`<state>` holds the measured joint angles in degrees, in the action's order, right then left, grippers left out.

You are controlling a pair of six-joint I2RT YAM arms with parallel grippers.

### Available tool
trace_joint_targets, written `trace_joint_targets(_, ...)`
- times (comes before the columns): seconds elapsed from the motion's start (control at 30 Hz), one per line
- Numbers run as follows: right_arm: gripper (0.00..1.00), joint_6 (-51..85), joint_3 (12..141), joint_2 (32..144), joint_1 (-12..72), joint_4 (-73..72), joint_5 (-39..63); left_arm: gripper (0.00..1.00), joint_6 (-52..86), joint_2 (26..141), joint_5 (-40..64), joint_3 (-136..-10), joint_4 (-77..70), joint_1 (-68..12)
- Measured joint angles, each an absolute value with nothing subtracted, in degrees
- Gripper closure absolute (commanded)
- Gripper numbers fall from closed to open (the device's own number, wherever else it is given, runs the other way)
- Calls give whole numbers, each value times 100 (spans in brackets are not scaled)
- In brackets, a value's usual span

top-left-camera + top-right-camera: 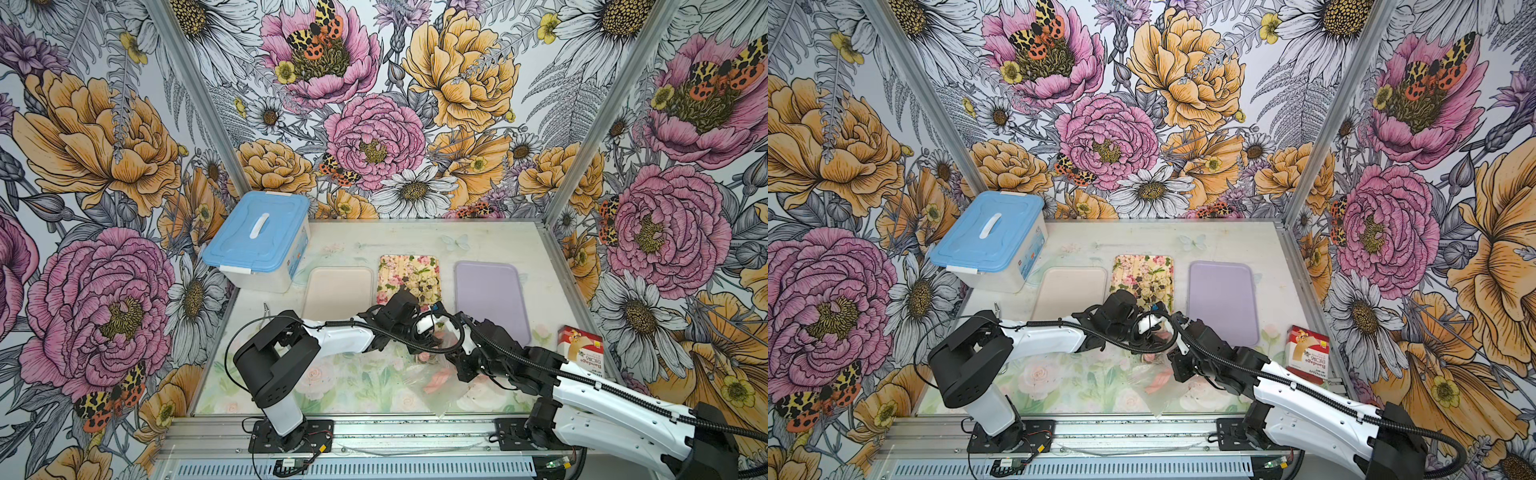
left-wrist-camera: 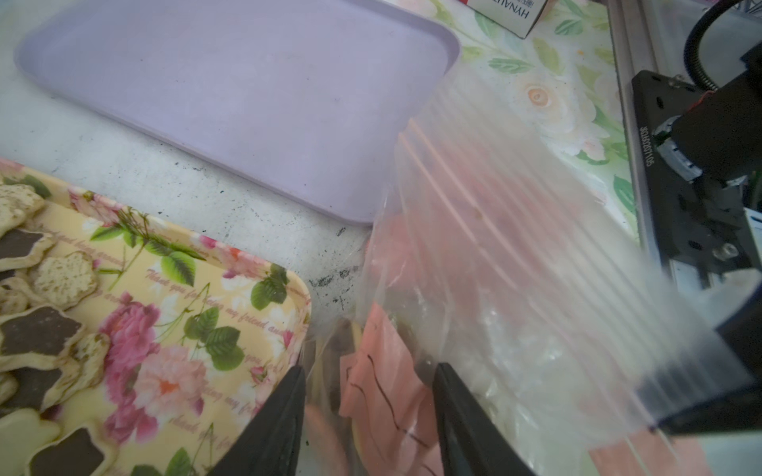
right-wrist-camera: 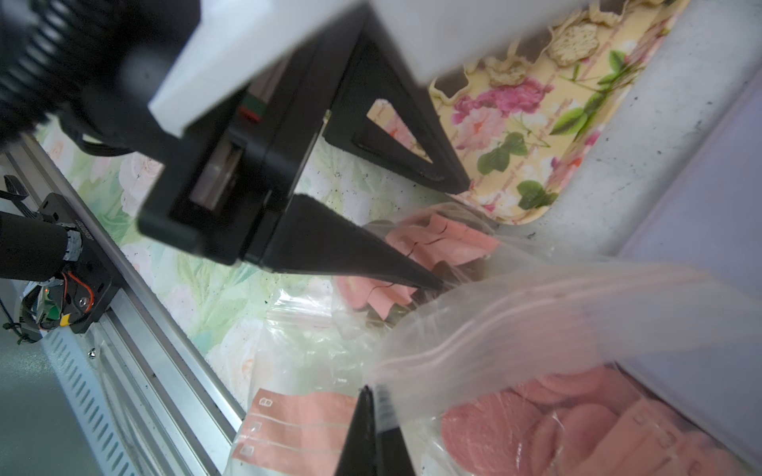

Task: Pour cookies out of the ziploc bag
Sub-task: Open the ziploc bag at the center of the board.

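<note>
The right tool (image 3: 373,395) is pinched tight on the rim of the clear bag (image 3: 515,313). The left tool (image 2: 369,412) stands half open, its fingers (image 2: 280,412) straddling the bag's pink-printed body, beside the flowered tray (image 2: 247,313) on the tabletop (image 2: 173,177).

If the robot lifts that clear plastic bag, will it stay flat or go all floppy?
Probably floppy: the bag is thin, creased film that already sags where the right gripper pinches it. The cookies inside would likely slide to the low end. They look thin, so they may crack.
</note>
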<state>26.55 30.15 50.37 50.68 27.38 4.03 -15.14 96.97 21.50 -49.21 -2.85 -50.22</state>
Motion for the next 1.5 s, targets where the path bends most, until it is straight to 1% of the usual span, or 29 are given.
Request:
trace_joint_targets(0.13, 100, 2655, 3015, 5037, 5068, 2740, 401, 64, -1562, 9780, 2200, -4925, -285, -5074)
trace_joint_targets(0.17, 100, 2655, 3015, 5037, 5068, 2740, 392, 68, -1562, 9793, 2211, -4930, -285, -5087)
trace_joint_targets(0.3, 100, 2657, 3015, 5037, 5068, 2740, 329, 97, -1562, 9806, 2235, -4958, -281, -5153)
trace_joint_targets(0.33, 100, 2655, 3015, 5037, 5068, 2740, 314, 100, -1570, 9808, 2239, -4974, -283, -5172)
trace_joint_targets(0.57, 100, 2655, 3015, 5037, 5068, 2740, 261, 100, -1455, 9725, 1977, -4980, -237, -5207)
trace_joint_targets(0.83, 99, 2655, 3015, 5033, 5068, 2729, 167, 100, -1022, 8989, 1098, -4661, 23, -5306)
trace_joint_targets(0.93, 81, 2661, 3050, 5096, 5068, 2731, 174, 100, -882, 8792, 788, -4545, 152, -5391)
trace_joint_targets(1.03, 70, 2661, 3186, 5120, 5068, 2766, 163, 100, -735, 8495, 528, -4348, 266, -5404)
trace_joint_targets(1.17, 67, 2655, 3413, 5153, 5065, 2766, -56, 100, -591, 7975, 373, -4007, 322, -5404)
trace_joint_targets(1.4, 68, 2650, 3712, 6012, 5054, 2808, -532, 100, -454, 7227, 340, -3522, 270, -5358)
trace_joint_targets(1.5, 69, 2648, 3715, 6145, 5054, 2821, -622, 100, -419, 6991, 344, -3380, 209, -5312)
